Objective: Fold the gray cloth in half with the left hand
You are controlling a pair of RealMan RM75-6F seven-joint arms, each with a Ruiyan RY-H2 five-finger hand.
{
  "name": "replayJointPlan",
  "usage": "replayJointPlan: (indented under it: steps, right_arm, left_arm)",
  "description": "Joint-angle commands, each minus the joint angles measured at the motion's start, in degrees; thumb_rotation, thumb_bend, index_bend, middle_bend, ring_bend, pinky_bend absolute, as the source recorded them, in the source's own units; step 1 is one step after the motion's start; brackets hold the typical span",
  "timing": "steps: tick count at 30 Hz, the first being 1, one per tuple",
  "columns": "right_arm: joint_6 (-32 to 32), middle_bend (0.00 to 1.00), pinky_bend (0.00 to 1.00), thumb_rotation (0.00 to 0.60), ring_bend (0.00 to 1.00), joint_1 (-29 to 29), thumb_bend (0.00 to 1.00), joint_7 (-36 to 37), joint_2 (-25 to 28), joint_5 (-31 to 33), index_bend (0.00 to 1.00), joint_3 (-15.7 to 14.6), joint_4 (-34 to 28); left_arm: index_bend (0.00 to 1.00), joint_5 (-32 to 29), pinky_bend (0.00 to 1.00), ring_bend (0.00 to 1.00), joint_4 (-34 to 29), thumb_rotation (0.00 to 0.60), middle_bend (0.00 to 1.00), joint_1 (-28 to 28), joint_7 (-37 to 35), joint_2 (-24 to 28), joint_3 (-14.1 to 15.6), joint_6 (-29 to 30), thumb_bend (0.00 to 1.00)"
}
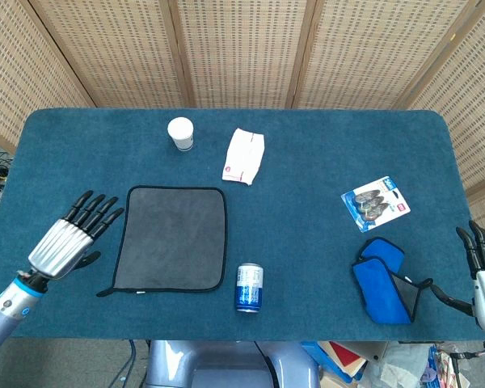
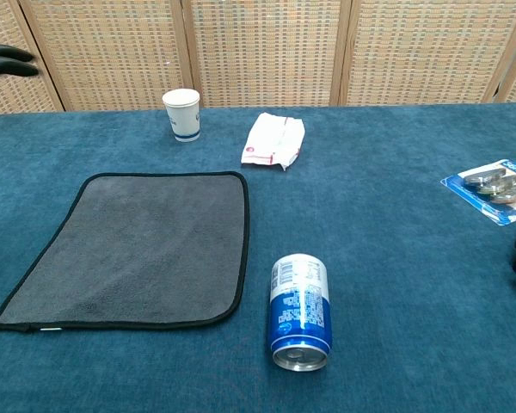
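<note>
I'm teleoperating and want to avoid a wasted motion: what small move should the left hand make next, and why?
Probably move the left hand right, over the gray cloth. The hand is open, fingers spread, beside the cloth and not touching it, and the cloth lies flat and unfolded.
</note>
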Motion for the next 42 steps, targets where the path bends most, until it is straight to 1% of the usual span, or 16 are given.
replayJointPlan:
  steps: [1,7,14,17,19,25,32,38,42]
  right_arm:
    - [-1.07,0.00,0.00,0.600,0.00,0.59,0.00,-1.73,-0.81,1.55,0.00,0.71,0.61]
    - [-2.82,0.00,0.00,0.600,0.00,1.31,0.00,-3.98,-1.84,4.66,0.00,1.86,1.56]
    - [-4.02,0.00,0.00,0.600,0.00,1.68,0.00,-4.72,-2.27,7.21,0.00,2.81,2.44]
    - [-4.41,0.00,0.00,0.600,0.00,1.81,0.00,-5.10,-2.44,8.00,0.00,3.09,2.83]
    - [-4.68,0.00,0.00,0.600,0.00,1.88,0.00,-5.31,-2.59,8.65,0.00,3.31,3.08]
    - [-5.80,0.00,0.00,0.600,0.00,2.06,0.00,-4.77,-2.59,9.97,0.00,3.61,3.68]
    - [-6.12,0.00,0.00,0.600,0.00,1.85,0.00,-3.61,-2.38,11.26,0.00,4.11,4.32]
    - [-6.52,0.00,0.00,0.600,0.00,1.46,0.00,-2.51,-2.26,12.12,0.00,4.13,5.18]
    - [-6.45,0.00,0.00,0.600,0.00,1.23,0.00,-1.84,-2.24,12.32,0.00,4.16,5.63]
  left_arm:
    - [0.08,3.96,0.00,0.00,5.75,0.600,0.00,-7.38,0.23,-3.82,-0.69,-6.35,0.19]
    - [0.18,4.96,0.00,0.00,9.10,0.600,0.00,-16.19,1.23,-7.37,-0.61,-14.71,0.20]
    - [0.23,4.08,0.00,0.00,10.86,0.600,0.00,-24.41,1.63,-11.78,-0.23,-23.11,0.25]
    - [0.27,3.88,0.00,0.00,11.89,0.600,0.00,-27.24,3.02,-13.62,-0.17,-25.59,0.26]
    - [0.27,3.91,0.00,0.00,12.58,0.600,0.00,-29.15,3.85,-14.84,-0.08,-27.02,0.26]
    - [0.27,2.99,0.00,0.00,13.00,0.600,0.00,-34.00,4.82,-16.68,0.84,-31.85,0.26]
    - [0.28,1.02,0.00,0.00,13.43,0.600,0.00,-37.30,5.26,-19.02,1.58,-36.72,0.26]
    - [0.28,-0.10,0.00,0.00,15.81,0.600,0.00,-39.65,6.86,-22.39,2.22,-39.89,0.27]
    - [0.28,-0.81,0.00,0.00,18.10,0.600,0.00,-40.96,7.75,-25.15,2.46,-40.69,0.27]
